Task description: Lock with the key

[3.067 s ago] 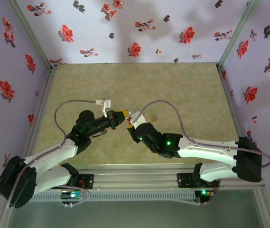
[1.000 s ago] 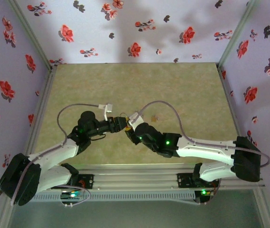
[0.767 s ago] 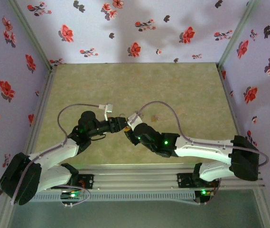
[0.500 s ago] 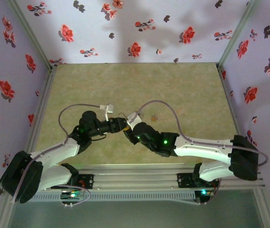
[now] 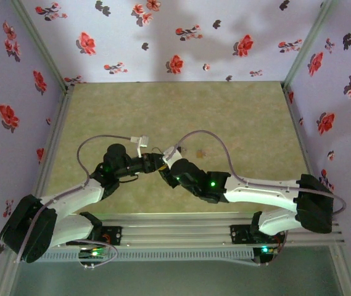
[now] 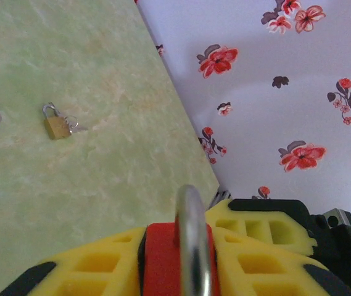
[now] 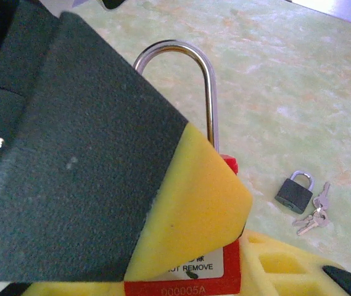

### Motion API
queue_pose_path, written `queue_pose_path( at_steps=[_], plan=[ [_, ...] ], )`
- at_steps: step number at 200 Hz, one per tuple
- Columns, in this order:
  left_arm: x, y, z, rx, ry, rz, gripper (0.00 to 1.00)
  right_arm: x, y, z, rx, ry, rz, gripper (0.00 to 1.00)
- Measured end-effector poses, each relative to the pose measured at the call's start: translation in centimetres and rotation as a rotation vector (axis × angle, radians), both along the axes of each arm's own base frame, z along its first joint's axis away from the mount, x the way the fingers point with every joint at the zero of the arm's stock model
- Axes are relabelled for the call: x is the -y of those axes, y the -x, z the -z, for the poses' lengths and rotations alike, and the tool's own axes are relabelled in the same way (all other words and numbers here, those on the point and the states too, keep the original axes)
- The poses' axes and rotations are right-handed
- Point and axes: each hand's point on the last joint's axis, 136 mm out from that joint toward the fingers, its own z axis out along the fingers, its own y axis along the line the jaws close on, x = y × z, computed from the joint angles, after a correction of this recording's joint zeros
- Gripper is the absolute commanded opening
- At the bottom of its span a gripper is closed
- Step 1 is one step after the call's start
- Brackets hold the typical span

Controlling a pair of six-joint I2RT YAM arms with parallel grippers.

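Red lock (image 6: pixel 160 262) pinned between both grippers at the middle of the table (image 5: pixel 243 117).
We see the left gripper (image 5: pixel 154 162) with its pads (image 6: pixel 82 268) clenched on the lock's red sides. The right gripper (image 5: pixel 166 166) grasps its lower end, and the shackle (image 7: pixel 210 92) juts clear of them. The key we cannot place; it may be hidden under the body, where the pads crowd in. To do this well, we judge, one arm should hold the lock steady. The other should work squarely along the keyway, without twisting the body loose.
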Motion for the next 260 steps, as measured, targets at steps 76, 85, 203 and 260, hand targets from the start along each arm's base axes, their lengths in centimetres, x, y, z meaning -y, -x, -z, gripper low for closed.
queue_pose_path(
  at_steps=[76,85,203,260],
  plan=[
    [-0.07,-0.03,0.24,-0.009,-0.007,-0.004,0.0,-0.21,-0.11,0.34,-0.008,0.005,0.006,0.0],
    [-0.08,-0.05,0.24,-0.009,-0.007,-0.005,0.0,-0.23,-0.12,0.36,-0.009,0.004,0.007,0.0],
    [-0.16,-0.11,0.33,-0.009,-0.009,-0.012,0.0,-0.35,-0.16,0.44,-0.019,-0.002,0.015,0.15],
    [-0.28,-0.13,0.38,-0.008,-0.009,-0.02,0.0,-0.39,-0.12,0.45,-0.021,-0.003,0.012,0.3]
  ],
)
